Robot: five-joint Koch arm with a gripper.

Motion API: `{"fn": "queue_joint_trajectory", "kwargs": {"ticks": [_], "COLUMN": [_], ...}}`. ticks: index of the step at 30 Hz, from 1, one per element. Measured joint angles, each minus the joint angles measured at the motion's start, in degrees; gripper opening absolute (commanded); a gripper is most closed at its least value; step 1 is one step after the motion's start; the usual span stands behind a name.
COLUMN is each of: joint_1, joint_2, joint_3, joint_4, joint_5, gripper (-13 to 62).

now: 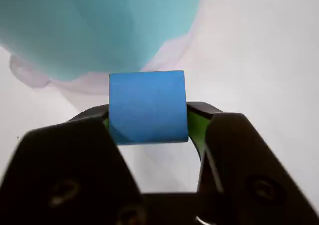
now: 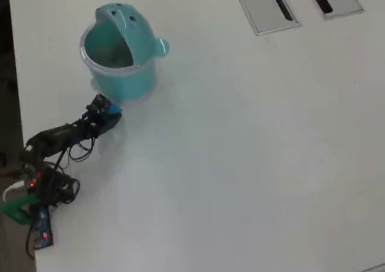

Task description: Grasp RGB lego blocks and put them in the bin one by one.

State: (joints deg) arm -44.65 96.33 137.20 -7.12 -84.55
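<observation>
1. Gripping a small blue plastic cube block (image 1: pixel 147 107), the black two-jawed gripper (image 1: pixel 147 120) has its jaws closed down to the block's width, one on each side face, in the wrist view.
2. Block's lower edge sits between the jaws; its top half stands clear above them.
3. Teal plastic cylindrical bin (image 1: pixel 94 26) fills the upper left of the wrist view, blurred and cut off by the frame; its base is only a pale smear.
4. Overhead view: bin (image 2: pixel 123 79) stands upright on the white table (image 2: pixel 252 151), domed lid flipped up at the back, opening dark, contents unreadable.
5. Gripper (image 2: pixel 107 111) is just beside the bin's base, lower left; block (image 2: pixel 113 110) shows as a tiny blue speck.
6. Arm base wiring (image 2: pixel 39 188) is partly cut off at the left edge.
7. Two flat grey slotted plates (image 2: pixel 264 7) are cropped at the top.
</observation>
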Motion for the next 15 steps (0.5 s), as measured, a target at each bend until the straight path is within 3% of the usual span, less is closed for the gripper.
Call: {"fn": "queue_joint_trajectory", "kwargs": {"ticks": [15], "joint_1": [-0.70], "joint_2": [22.85], "joint_3": [-0.70], "joint_4": [2.11], "joint_5": [2.29], "gripper": [10.1]}}
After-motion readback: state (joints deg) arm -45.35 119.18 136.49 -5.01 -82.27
